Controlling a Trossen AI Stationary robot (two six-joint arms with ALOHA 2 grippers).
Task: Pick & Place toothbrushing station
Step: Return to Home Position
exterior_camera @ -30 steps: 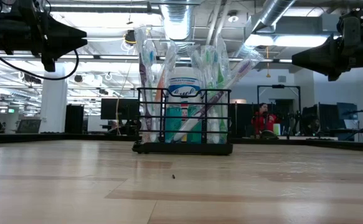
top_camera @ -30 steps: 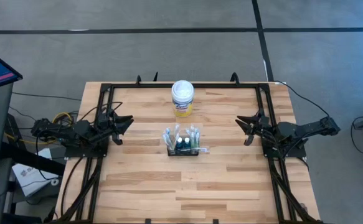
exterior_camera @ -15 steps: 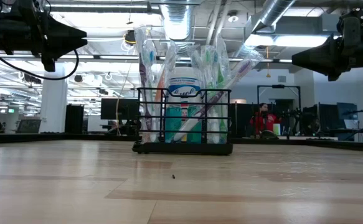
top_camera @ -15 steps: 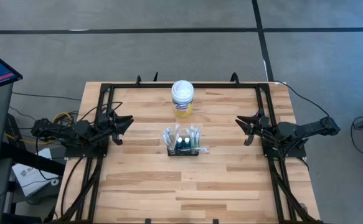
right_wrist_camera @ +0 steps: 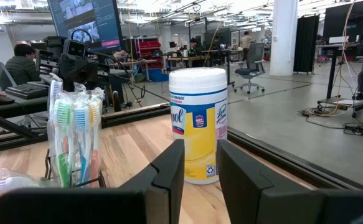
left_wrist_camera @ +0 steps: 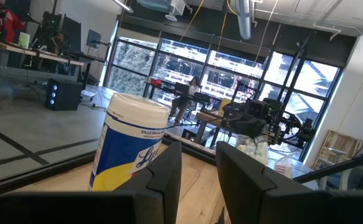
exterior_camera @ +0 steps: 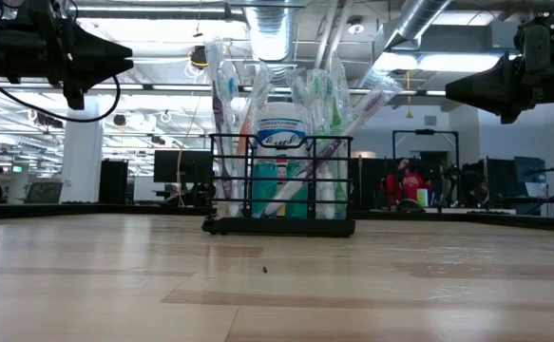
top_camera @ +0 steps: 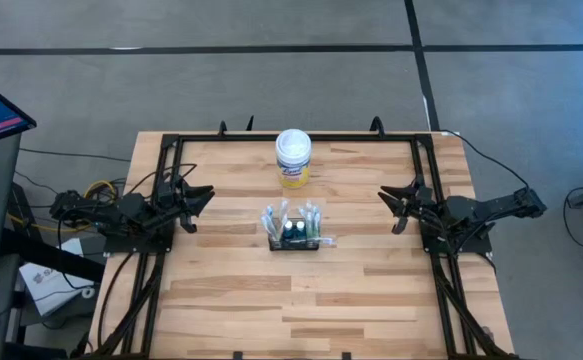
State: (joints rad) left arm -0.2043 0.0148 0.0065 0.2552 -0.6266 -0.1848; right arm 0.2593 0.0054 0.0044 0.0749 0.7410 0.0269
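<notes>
The black wire-mesh caddy stands on its base at the middle of the wooden table, holding several wrapped toothbrushes upright; it also shows in the low view and in the right wrist view. My left gripper hovers open and empty above the table's left side, left of the caddy. My right gripper hovers open and empty above the right side, right of the caddy. Both point toward the table's middle.
A white-lidded, yellow-labelled round canister stands upright near the far edge, behind the caddy. A black frame runs along the table's far, left and right edges. Bare wood lies between the caddy and the near edge. People sit in the room beyond.
</notes>
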